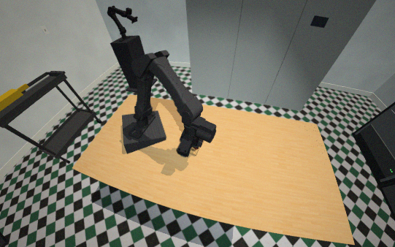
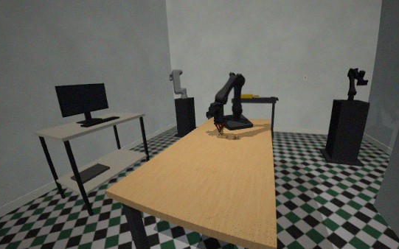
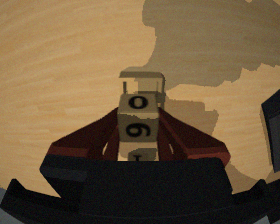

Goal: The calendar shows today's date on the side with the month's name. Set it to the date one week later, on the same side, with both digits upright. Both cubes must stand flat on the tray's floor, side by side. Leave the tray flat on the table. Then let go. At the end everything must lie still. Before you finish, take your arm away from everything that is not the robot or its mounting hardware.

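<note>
My gripper has red fingers and is shut on a pale calendar cube, low over the wooden table near the arm's base. In the wrist view the cube shows a 0 on its upper face and a 6 or 9 on the face below. Just beyond it stands a small pale tray; I cannot make out what it holds. A small pale object lies on the table to the right of the gripper in the exterior view. The other cube is not clearly in view.
The arm's dark base stands on the table's left end. Off the table are a black rack with a yellow item, a desk with a monitor, grey cabinets and two pedestals with other robot arms.
</note>
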Controlling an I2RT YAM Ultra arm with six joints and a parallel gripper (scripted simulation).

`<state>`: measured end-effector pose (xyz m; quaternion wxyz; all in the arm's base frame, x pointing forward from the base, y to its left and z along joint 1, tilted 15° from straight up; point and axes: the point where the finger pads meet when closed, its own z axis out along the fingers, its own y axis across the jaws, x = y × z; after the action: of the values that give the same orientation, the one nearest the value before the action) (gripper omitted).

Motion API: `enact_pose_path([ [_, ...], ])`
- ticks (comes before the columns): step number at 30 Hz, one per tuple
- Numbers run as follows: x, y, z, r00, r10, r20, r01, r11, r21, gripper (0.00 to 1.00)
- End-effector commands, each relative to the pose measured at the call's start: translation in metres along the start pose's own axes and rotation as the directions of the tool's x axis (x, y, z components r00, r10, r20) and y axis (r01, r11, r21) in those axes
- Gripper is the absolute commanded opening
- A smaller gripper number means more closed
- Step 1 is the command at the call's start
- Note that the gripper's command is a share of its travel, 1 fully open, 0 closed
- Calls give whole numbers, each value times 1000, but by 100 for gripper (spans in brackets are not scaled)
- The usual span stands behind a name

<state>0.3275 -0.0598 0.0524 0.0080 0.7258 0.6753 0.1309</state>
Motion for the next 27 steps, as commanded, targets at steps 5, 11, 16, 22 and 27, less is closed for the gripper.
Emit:
enact_pose_path([
  [5, -1, 0, -55, 1000, 0, 8, 0, 1000, -8, 26],
  [11, -1, 0, -73, 1000, 0, 8, 0, 1000, -8, 26],
  [16, -1, 0, -75, 1000, 0, 8, 0, 1000, -8, 26],
  [22, -1, 0, -75, 1000, 0, 8, 0, 1000, -8, 26],
  [27, -2, 0, -74, 1000, -29, 8, 29, 1000, -8, 26],
])
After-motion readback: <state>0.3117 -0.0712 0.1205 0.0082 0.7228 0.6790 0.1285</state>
